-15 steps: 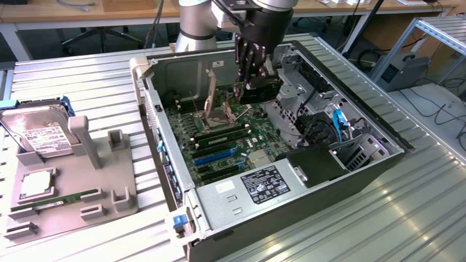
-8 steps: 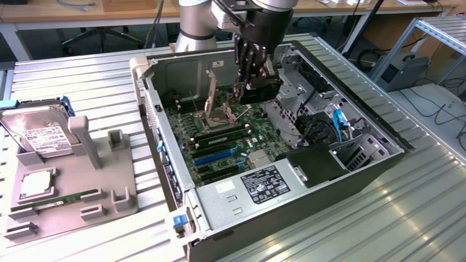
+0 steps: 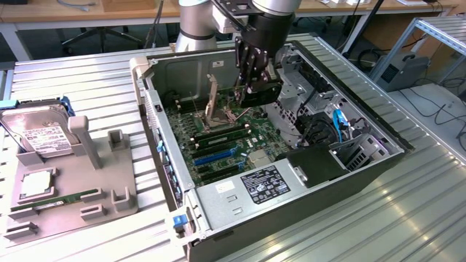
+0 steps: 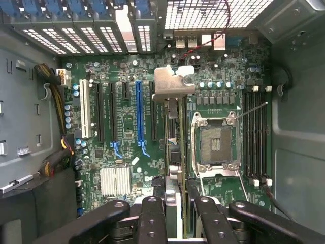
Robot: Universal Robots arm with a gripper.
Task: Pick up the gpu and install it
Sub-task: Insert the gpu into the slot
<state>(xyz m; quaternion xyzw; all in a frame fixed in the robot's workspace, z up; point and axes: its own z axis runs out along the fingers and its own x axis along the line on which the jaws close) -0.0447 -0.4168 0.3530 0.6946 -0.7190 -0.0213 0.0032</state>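
The gpu (image 4: 172, 147) hangs edge-on in the gripper (image 4: 175, 203), seen in the wrist view as a thin card running away from the fingers toward its silver bracket (image 4: 172, 84), which sits at the far end. The card is above the motherboard (image 4: 127, 127), roughly between the long blue slot (image 4: 138, 114) and the open processor socket (image 4: 216, 145); whether its lower edge touches any slot cannot be told. The two inner fingers (image 4: 152, 218) press against the card from either side, closed most of the way with the card's thickness between them.

In the exterior view the gripper (image 3: 255, 90) reaches down into the open computer case (image 3: 218, 210), with the black card (image 3: 258, 95) at its tip over the back half of the board, near the raised socket lever (image 3: 213, 95). Memory sticks (image 3: 218, 136) lie in their slots just in front of it, and the power supply (image 3: 251, 188) with its white label fills the near end of the case.

The case lies on its side on a ribbed metal table (image 3: 407, 218). Toward the exterior view's left, well apart from the case, a grey holder (image 3: 73, 207) carries a hard drive (image 3: 36, 134), a square processor (image 3: 35, 184) and a slim green memory stick (image 3: 62, 197).
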